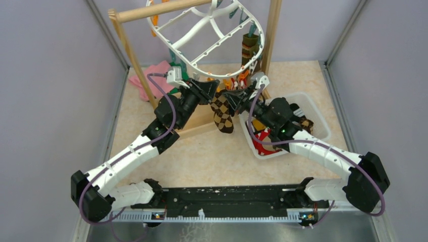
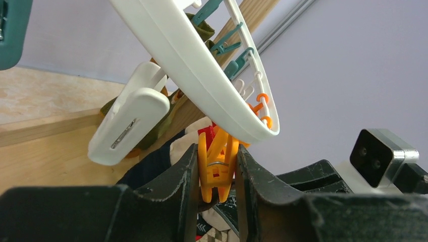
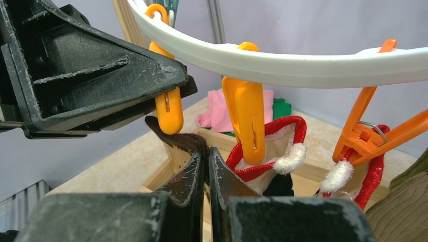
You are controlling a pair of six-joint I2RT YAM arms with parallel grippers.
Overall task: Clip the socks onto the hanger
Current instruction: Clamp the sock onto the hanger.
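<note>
Table [image 1: 202, 151]: beige, grey walls around.
Sock [image 1: 222, 117]: argyle; I see it hanging near the far edge's middle, below the hanger [image 2: 192, 68].
Right gripper [image 3: 207, 169]: clamped on its cuff.
Left gripper [image 2: 216, 176]: squeezing an orange clip [image 2: 217, 156].

Beige speckled table [image 1: 202, 161]. Pink cloth [image 1: 151, 75] folded at 11 o'clock. Wooden rack foot [image 1: 194, 131] near centre. White perforated basket [image 1: 319, 113] at 3 o'clock.
</note>
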